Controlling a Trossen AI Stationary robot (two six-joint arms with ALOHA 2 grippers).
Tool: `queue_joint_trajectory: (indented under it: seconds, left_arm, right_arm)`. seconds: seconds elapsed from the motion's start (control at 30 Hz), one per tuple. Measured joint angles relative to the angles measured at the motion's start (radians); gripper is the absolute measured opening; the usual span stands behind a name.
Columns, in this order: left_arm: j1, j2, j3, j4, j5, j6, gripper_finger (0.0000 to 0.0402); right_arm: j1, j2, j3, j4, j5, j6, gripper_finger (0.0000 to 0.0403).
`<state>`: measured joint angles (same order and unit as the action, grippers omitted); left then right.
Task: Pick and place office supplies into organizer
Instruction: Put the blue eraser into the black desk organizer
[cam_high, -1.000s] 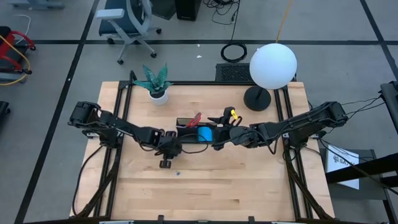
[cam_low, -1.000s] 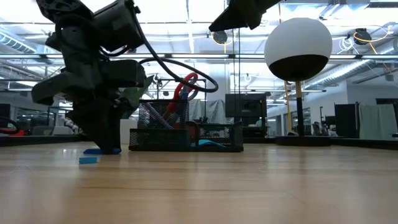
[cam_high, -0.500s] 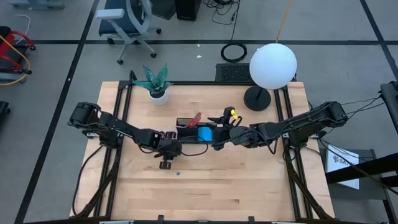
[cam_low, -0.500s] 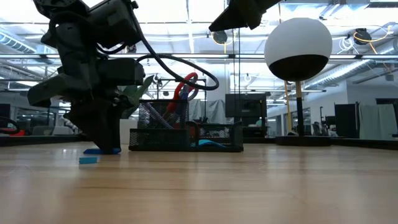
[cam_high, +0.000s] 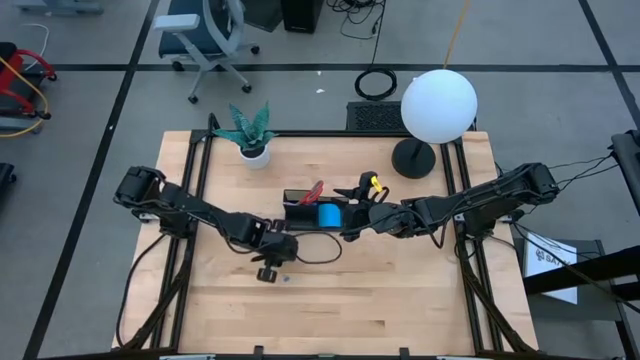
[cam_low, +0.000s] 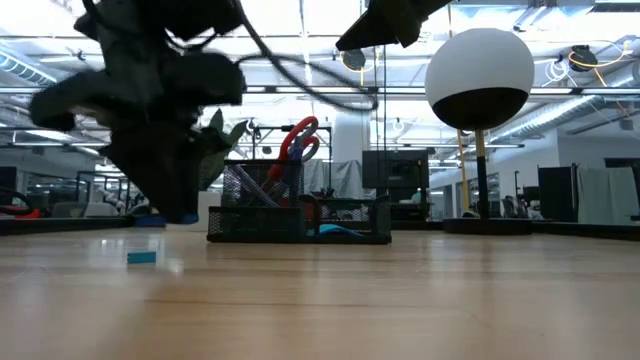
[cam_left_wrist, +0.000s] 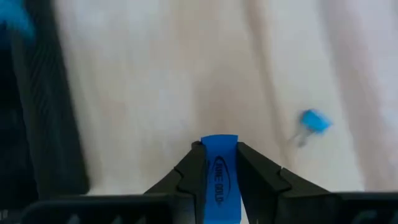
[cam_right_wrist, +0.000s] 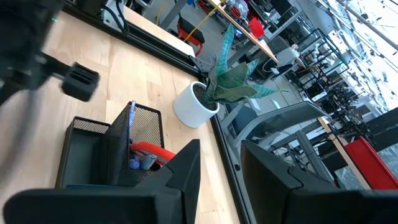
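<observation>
Now the left gripper (cam_left_wrist: 219, 163) pinches a flat blue printed eraser (cam_left_wrist: 220, 177) above the pale wooden table (cam_left_wrist: 155, 93); right gripper (cam_right_wrist: 219, 163) parted, empty.

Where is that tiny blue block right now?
The tiny blue block lies loose on the wooden table, just in front of the left gripper and nearer the front edge than the black organizer.

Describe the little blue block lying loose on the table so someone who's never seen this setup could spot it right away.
Find the black mesh organizer at the middle of the wooden table. The left gripper hangs just in front of it, and the tiny blue block lies on bare wood beside that gripper. It is the only loose blue thing outside the organizer.
</observation>
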<state>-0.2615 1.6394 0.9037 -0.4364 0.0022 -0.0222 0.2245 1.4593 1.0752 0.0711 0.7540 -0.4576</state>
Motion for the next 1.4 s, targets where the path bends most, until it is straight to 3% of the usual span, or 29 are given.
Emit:
queue_joint_trajectory:
  seconds: [0.37,0.57,0.9,1.4]
  left_arm:
    - [-0.025,-0.002,0.019,0.013,-0.238,0.092,0.0081]
    - [-0.014,-0.003,0.02,0.051,-0.308,0.126,0.0081]
    - [-0.005,-0.004,0.021,0.11,-0.545,0.171,0.0081]
    - [0.107,-0.005,0.022,0.154,-0.528,0.151,0.0081]
  right_arm:
    - [0.0,0.0,0.0,0.0,0.0,0.0,0.0105]
    - [0.0,0.0,0.0,0.0,0.0,0.0,0.0105]
    - [0.0,0.0,0.0,0.0,0.0,0.0,0.0105]
    - [0.0,0.0,0.0,0.0,0.0,0.0,0.0105]
